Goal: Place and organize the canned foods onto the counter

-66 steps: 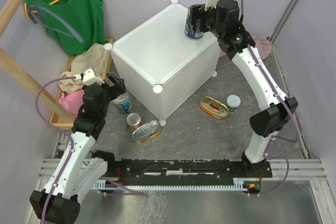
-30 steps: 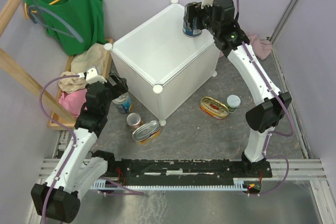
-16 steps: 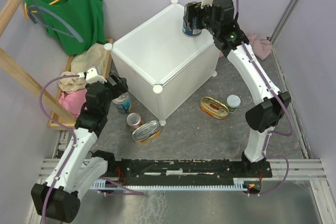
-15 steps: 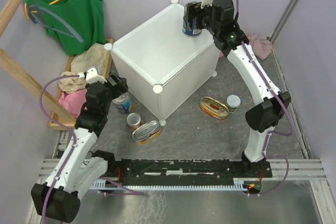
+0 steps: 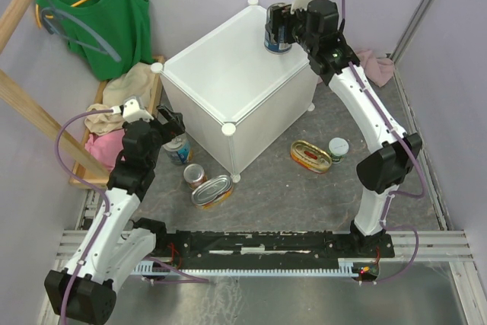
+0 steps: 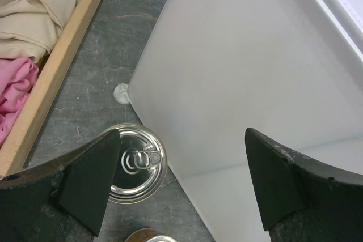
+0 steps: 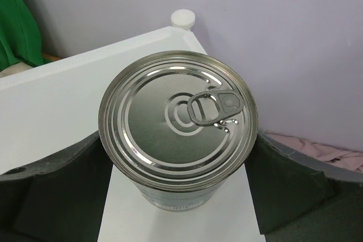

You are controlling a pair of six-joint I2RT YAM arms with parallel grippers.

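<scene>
My right gripper is shut on a tall blue can at the far right corner of the white counter. In the right wrist view the can sits between both fingers, its base on or just above the counter top. My left gripper is open over a second blue can on the floor beside the counter; its lid is still on. An orange-red can, two oval tins and a green-white can are on the floor.
A wooden clothes rack with a green shirt stands at the left, over a wooden tray of beige and pink clothes. A pink cloth lies at the right wall. The counter wall fills the right part of the left wrist view.
My right gripper has carried the blue can a little left and farther back over the counter's corner. The left arm has barely moved.
</scene>
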